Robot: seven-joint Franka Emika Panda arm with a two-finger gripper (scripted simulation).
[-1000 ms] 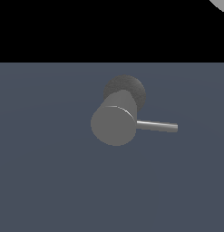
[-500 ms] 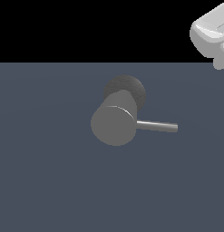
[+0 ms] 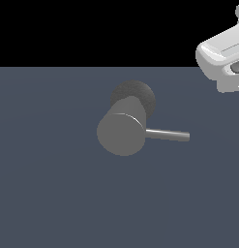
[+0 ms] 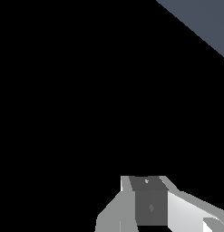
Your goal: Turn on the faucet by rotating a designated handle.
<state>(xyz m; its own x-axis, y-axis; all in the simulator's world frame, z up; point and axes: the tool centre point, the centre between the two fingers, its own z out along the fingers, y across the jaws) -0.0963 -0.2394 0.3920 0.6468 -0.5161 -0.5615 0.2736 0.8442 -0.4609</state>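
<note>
The faucet [image 3: 123, 131] sits on the tabletop [image 3: 53, 193], well apart from the jaws, its handle [image 3: 168, 135] pointing toward their side, easy to push. I cannot tell if the jaws are released.

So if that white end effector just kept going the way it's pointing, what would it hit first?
Hard to say. The wrist view looks past the end effector into blackness, with only a corner of the dark blue-grey floor. The stubby grey cylinder faucet isn't in that line, so the way looks free.
</note>
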